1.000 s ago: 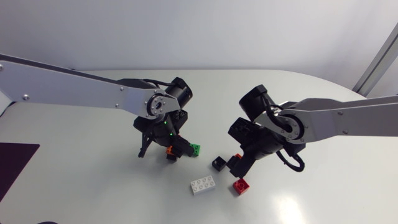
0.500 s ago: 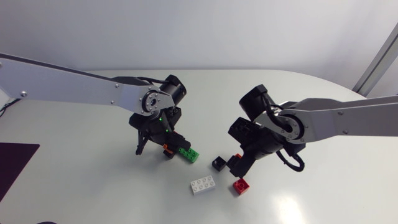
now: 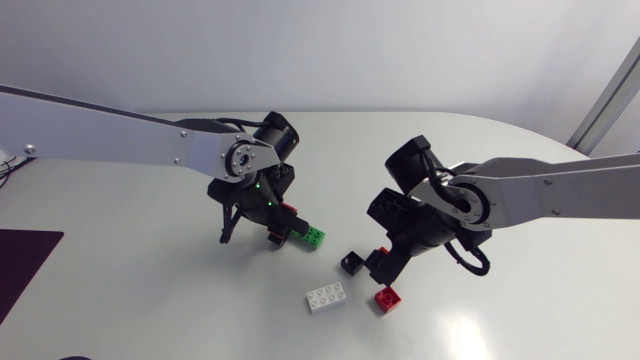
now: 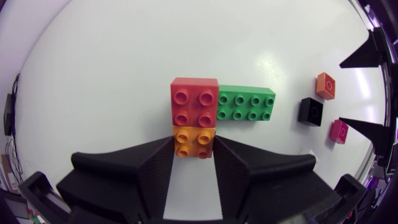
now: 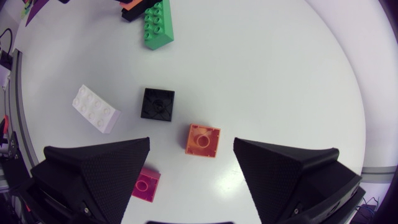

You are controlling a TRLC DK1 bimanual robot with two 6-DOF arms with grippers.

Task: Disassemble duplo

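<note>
Left gripper [image 4: 194, 149] pinches the orange brick [image 4: 194, 140], joined to red brick [image 4: 194, 101] and green brick [image 4: 245, 104]; right gripper [image 5: 191, 142] hangs spread wide.

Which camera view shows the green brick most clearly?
The left wrist view: the green brick is almost fully visible, studs up, touching the red brick. The head view shows it small and partly covered; the right wrist view shows it far ahead.
</note>
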